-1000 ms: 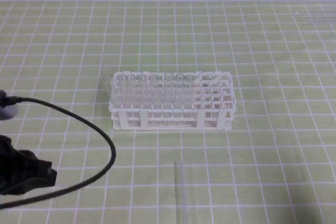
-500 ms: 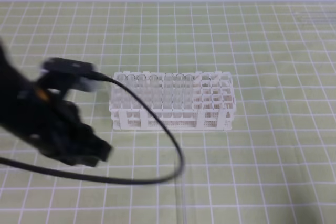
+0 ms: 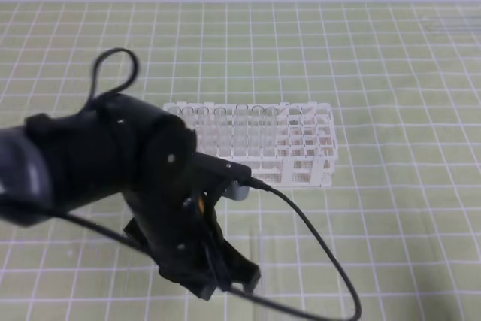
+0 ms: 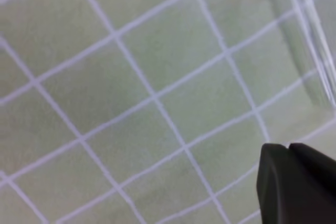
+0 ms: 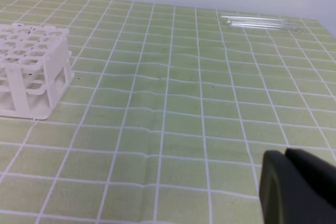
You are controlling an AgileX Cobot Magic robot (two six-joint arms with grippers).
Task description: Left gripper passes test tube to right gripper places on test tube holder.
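The test tube lies flat on the green grid mat in front of the rack, faint in the exterior view and partly hidden by my left gripper. That gripper hangs low over the mat, just left of the tube. The left wrist view shows the tube slanting across the upper right, with one black finger below it and apart from it. The white test tube holder stands mid-table. Of my right gripper only one finger shows, over bare mat, right of the holder.
Several clear tubes stand in the rack's left part. Two spare tubes lie at the mat's far edge. The left arm's black cable loops across the mat right of the lying tube.
My left arm has swung in from the left edge across the front of the rack, and its gripper has come down beside the lying tube. The tube and rack have not moved.
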